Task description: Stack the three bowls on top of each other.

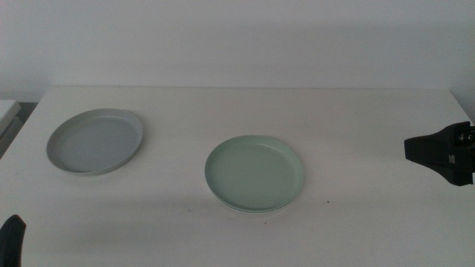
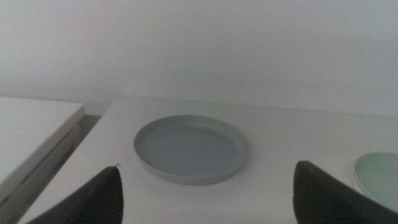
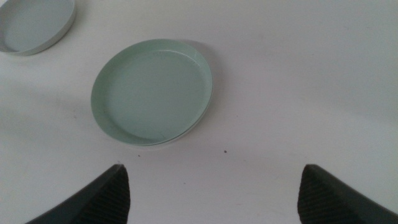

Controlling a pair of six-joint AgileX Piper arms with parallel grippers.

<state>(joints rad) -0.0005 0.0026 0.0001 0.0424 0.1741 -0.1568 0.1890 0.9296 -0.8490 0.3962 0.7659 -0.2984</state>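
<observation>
Dark left claw [image 1: 10, 239] waits at the near bench [image 1: 356, 133] corner, jaws apart. Right claw [image 1: 445, 152], also apart, hangs at the right edge. Mint-green bowl [image 1: 254, 174] sits nested on the white bowl [image 1: 223, 202] mid-bench; the grey-blue bowl [image 1: 95, 141] lies farther left, well apart.
</observation>
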